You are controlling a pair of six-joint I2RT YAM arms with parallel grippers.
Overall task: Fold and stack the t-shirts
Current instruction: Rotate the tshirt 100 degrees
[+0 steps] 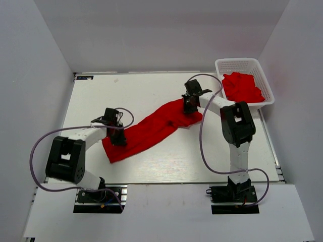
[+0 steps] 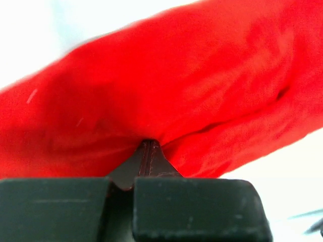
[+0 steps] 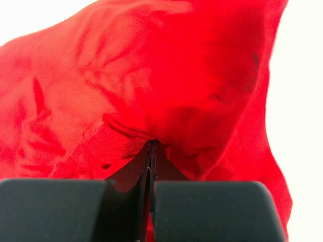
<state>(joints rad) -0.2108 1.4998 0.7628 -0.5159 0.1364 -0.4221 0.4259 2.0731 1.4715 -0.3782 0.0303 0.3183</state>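
One red t-shirt (image 1: 151, 128) lies bunched into a long, creased band on the table (image 1: 151, 91), running on a diagonal away from the basket (image 1: 244, 62). One end lies near the basket, to its left, and the other lies well apart from it, toward the left arm's base. The right gripper (image 1: 189, 104) pinches the end nearer the basket. In the right wrist view its fingers are pressed together with red cloth caught at their tips. The left gripper (image 1: 119, 137) grips the end farthest from the basket, and the left wrist view shows its fingers closed on a fold of the cloth. More red t-shirts (image 1: 242, 86) lie heaped inside the white lattice basket
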